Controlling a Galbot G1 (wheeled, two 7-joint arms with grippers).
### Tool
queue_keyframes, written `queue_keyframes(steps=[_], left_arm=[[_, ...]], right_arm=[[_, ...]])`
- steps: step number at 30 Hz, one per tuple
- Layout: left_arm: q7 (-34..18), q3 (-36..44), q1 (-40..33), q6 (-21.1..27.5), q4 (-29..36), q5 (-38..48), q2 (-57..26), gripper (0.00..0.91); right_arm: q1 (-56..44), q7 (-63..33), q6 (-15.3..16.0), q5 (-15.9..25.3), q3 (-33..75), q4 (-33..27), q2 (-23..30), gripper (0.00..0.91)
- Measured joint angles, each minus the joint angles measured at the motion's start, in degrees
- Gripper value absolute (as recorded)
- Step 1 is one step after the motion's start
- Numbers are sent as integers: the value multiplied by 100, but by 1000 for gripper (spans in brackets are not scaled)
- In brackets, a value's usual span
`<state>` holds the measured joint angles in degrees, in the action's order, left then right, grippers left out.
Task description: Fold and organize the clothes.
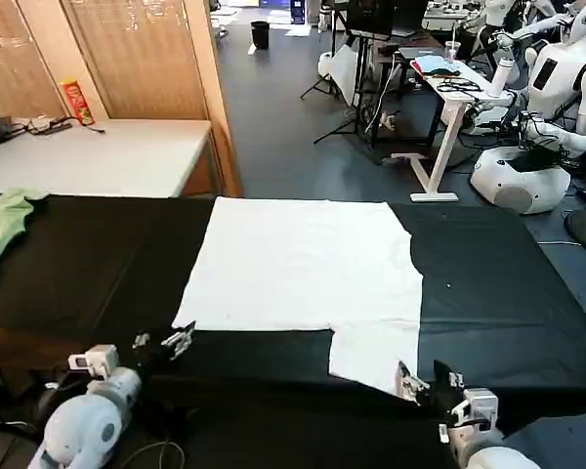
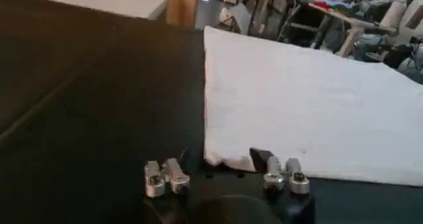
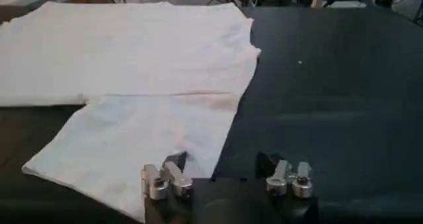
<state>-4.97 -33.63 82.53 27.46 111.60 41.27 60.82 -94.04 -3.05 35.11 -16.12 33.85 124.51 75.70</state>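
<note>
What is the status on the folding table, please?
Left gripper open at white cotton T-shirt near corner. Right gripper open at its sleeve. Shirt flat, unfolded. Nothing obstructing.

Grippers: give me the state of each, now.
Left tool: open, holding nothing, at the near left corner of the white cotton T-shirt.
Right tool: open, holding nothing, at the shirt's near sleeve.

- Left arm [image 1: 83, 425]: rounded glossy white shell with a small white box on top.
- Both grippers: black bodies, silver metal finger blocks with screws.
</note>
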Motion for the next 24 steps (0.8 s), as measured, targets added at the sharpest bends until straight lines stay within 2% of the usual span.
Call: queue_keyframes(steps=[7, 16, 20, 24], left_arm=[[7, 11, 82, 6, 65, -34, 38, 0], [-81, -108, 361, 11, 379, -148, 128, 0], [-155, -259, 652, 19, 703, -143, 162, 0], [-253, -449, 1054, 15, 1069, -119, 236, 0]], right_arm=[[-141, -102, 37, -32, 123, 171, 5, 39], [-669, -379, 302, -47, 308, 848, -12, 29], [-944, -346, 241, -144, 398, 1126, -15, 29], [-947, -193, 34, -257, 459, 1169, -64, 29]])
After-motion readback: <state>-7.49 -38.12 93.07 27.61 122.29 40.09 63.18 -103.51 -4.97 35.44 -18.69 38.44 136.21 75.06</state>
